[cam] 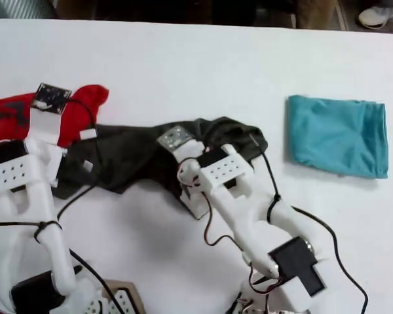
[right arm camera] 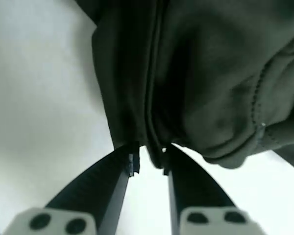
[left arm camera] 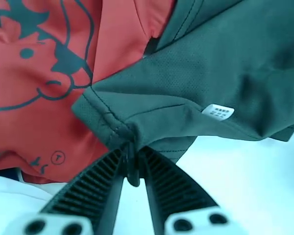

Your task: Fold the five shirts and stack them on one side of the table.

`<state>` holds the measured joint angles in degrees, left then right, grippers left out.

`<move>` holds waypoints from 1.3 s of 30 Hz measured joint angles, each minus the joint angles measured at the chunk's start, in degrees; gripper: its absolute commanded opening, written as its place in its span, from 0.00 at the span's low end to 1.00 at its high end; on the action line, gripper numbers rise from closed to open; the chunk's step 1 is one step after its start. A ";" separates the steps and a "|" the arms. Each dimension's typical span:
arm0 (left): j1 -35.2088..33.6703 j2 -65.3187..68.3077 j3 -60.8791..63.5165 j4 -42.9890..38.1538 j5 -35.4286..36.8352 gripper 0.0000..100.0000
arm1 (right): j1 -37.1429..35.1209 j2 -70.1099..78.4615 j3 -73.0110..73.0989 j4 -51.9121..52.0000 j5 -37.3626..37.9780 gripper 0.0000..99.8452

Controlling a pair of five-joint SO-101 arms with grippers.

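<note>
Nearest the viewer, two white robot arms rise from the near edge of a white surface (cam: 183,59). At the near left corner stands the left arm (cam: 16,196), stretching along the left edge to where a red shirt (cam: 82,104) with a dark cartoon print lies crumpled. From above, the arm's wrist covers part of the red cloth.

Overlapping the red shirt's right side, a dark shirt (cam: 128,160) sprawls unfolded toward the middle of the surface. The left gripper (left arm camera: 132,164) is closed almost completely, pinching the stitched hem of the dark shirt's sleeve between its ribbed fingers. The left wrist view adds detail that the overhead view lacks: a small white tag (left arm camera: 218,111) on the dark cloth, and the red shirt touching it just behind the hem.

Rising near the middle of the near edge, the right arm (cam: 249,209) leans onto the right end of the dark shirt and hides part of it. A black cable (cam: 270,173) runs along this arm. In the right wrist view, the right gripper (right arm camera: 149,159) is closed to a narrow slit, with a gathered fold of the dark shirt caught between its tips.

Near the right edge, well apart from the other cloth, a teal shirt (cam: 337,134) lies folded into a neat rectangle.
</note>
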<state>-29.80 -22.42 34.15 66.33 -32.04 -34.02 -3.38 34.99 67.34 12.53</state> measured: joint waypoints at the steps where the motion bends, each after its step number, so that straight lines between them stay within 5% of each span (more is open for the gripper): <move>1: 0.00 0.00 0.00 0.00 0.00 0.03 | 0.00 0.09 0.00 -0.35 0.00 0.03; 14: 0.00 0.00 0.00 0.00 0.00 0.03 | 0.09 0.26 0.00 -0.88 0.00 0.08; 27: 0.00 0.00 0.00 0.00 0.00 0.03 | 0.18 0.26 0.00 -0.88 4.04 0.02; 39: 0.09 0.00 0.00 -0.09 0.00 0.03 | 7.38 -9.76 -10.20 6.07 4.84 0.02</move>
<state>-29.71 -22.42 34.15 66.24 -32.04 -26.64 -13.14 24.79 73.41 17.36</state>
